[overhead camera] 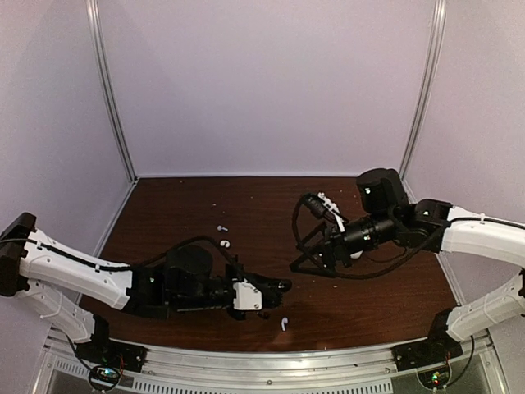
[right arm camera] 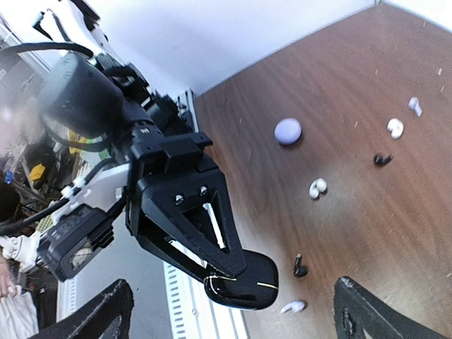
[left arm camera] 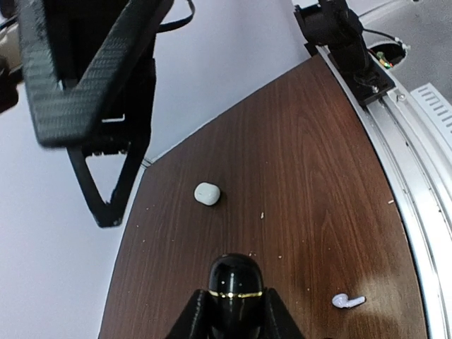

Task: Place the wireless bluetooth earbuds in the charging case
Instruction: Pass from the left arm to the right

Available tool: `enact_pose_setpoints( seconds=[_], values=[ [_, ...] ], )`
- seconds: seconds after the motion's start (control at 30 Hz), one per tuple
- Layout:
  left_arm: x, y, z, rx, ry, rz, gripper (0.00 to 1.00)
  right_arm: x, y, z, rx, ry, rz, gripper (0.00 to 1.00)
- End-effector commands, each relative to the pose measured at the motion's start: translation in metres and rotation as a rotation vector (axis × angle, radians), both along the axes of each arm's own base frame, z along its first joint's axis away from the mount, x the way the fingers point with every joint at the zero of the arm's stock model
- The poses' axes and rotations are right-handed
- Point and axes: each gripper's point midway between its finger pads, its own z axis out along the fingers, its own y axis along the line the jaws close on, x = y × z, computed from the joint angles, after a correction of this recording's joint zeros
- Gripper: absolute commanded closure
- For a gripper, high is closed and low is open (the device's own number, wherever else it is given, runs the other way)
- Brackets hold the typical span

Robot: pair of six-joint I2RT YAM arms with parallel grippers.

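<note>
The left gripper (overhead camera: pixel 269 288) reaches high above the dark brown wood-grain table (overhead camera: pixel 246 197), its two fingers clamped on either side of a glossy black charging case with a thin gold line round it (left arm camera: pixel 235 279). That case hangs well above the wood.

The right gripper (overhead camera: pixel 302 234) hangs opposite it and points back at it. Its fingers are spread wide with nothing between them.

The earbuds all lie loose on the table, none in the black case. A white earbud with a short stem (left arm camera: pixel 348 301) lies close to the held case, on the side towards the table's near edge. A small black earbud (right arm camera: pixel 300 267) lies just beside it.

Farther out, well apart from the case, there is a scatter. It has a curled white earbud (right arm camera: pixel 318 188), a second curled white earbud (right arm camera: pixel 395 127), another black earbud (right arm camera: pixel 382 159) between those two, and a pale lavender earbud (right arm camera: pixel 415 106) farthest off.

Two other cases sit on the wood (both larger than the buds). One is a white pebble-shaped case (left arm camera: pixel 207 193) ahead of the left gripper, and the other is a round lavender case (right arm camera: pixel 287 131) near the curled buds.
</note>
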Motion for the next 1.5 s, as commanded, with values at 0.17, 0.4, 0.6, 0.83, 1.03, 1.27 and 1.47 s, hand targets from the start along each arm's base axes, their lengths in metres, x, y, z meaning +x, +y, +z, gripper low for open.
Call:
enact_pose_setpoints(
  seconds=[0.17,0.4,0.6,0.83,1.03,1.27,1.47],
  values=[
    [0.004,0.031,0.114,-0.449,0.192,-0.078,0.88,0.011,-0.028,0.093,0.366,-0.365,-0.15,0.0],
    [-0.015,0.058,0.173,-0.667,0.288,-0.222,0.89,-0.003,-0.036,0.115,0.512,-0.515,-0.131,0.06],
    [-0.029,0.067,0.199,-0.776,0.363,-0.314,0.89,-0.02,-0.016,0.127,0.599,-0.571,-0.063,0.12],
    [-0.033,0.073,0.213,-0.851,0.394,-0.359,0.91,-0.042,0.019,0.131,0.611,-0.655,-0.006,0.2],
    [-0.036,0.068,0.211,-0.863,0.432,-0.403,0.92,-0.051,0.034,0.141,0.636,-0.705,0.013,0.31],
    [-0.036,0.067,0.211,-0.881,0.442,-0.416,0.94,-0.052,0.038,0.147,0.657,-0.717,0.016,0.46],
    [-0.035,0.065,0.211,-0.887,0.443,-0.419,0.94,-0.053,0.043,0.148,0.669,-0.715,0.027,0.51]
  ],
)
